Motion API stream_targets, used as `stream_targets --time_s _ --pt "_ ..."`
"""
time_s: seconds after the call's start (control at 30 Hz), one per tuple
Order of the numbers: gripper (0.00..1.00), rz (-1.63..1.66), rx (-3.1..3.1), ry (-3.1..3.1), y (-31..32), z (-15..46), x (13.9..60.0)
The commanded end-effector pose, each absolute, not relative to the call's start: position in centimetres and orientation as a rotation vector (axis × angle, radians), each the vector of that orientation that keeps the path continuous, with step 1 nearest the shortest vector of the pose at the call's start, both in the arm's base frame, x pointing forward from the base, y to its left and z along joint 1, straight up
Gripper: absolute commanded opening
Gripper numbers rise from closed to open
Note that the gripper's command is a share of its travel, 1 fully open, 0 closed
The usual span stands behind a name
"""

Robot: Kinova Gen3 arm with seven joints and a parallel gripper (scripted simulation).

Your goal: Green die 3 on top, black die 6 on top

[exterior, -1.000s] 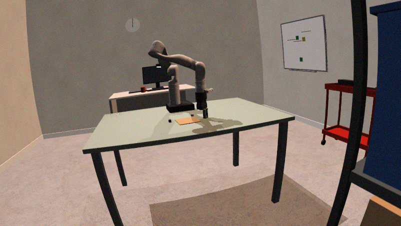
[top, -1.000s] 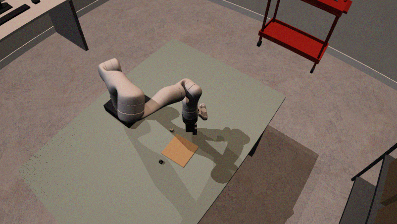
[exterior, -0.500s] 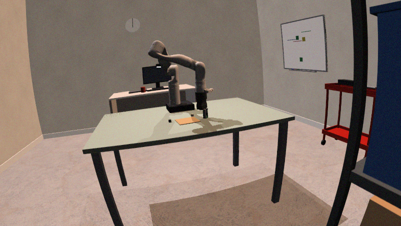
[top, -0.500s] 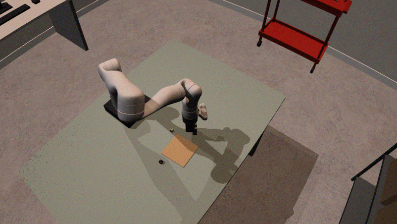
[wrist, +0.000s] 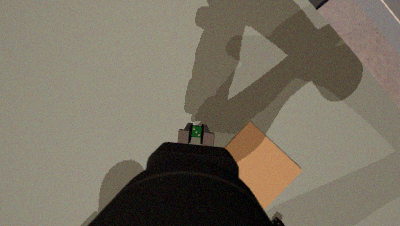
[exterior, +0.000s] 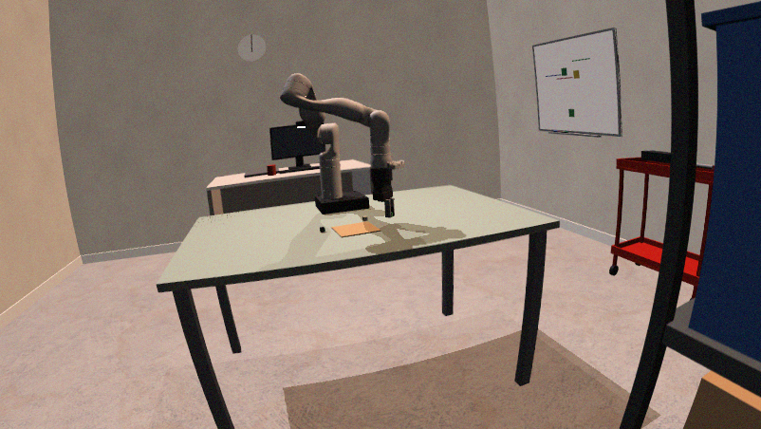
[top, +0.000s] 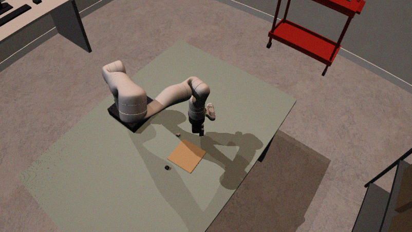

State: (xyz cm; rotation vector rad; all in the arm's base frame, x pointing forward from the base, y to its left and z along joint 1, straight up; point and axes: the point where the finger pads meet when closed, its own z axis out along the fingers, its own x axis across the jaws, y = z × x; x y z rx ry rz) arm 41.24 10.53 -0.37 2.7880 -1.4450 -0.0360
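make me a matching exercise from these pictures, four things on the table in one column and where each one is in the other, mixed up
Things:
1. green die
2. black die
3. white die
4. orange mat

Places:
A. lies flat on the table with no die on it
B. on the table off the mat's near-left edge, away from the arm
C. between the fingers of the gripper
D. on the table between the mat and the arm's base

Pairs: 1-C, 2-B, 3-D, 4-A
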Motion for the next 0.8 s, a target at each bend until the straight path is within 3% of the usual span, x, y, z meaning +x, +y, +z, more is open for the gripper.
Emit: stream_targets --time_s 0.0,0.27,0.77 --pt "0.34 -0.005 2.789 -1.456 10.2 2.0 42.0" --pt "0.34 -0.005 2.789 -1.456 10.2 6.8 42.0" --pt "0.34 -0.005 2.780 -1.473 9.9 7.2 41.9"
